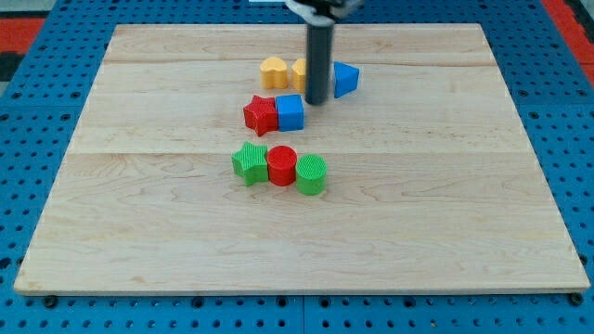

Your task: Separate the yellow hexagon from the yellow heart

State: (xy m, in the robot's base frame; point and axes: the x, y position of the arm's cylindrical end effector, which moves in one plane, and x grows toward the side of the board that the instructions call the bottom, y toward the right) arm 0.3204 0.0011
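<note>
The yellow heart point(274, 71) lies near the view's top centre of the wooden board. The yellow hexagon point(300, 72) sits right beside it on its right, touching or nearly touching, and is partly hidden behind my rod. My tip point(317, 101) rests on the board just right of and below the hexagon, between it and the blue triangle point(346, 80). The rod rises straight up out of the view's top.
A red star point(261, 114) and a blue cube point(290, 112) sit together just left of the tip, slightly lower. Further down, a green star point(249, 162), a red cylinder point(282, 166) and a green cylinder point(312, 174) form a row. The board point(139, 204) lies on a blue pegboard.
</note>
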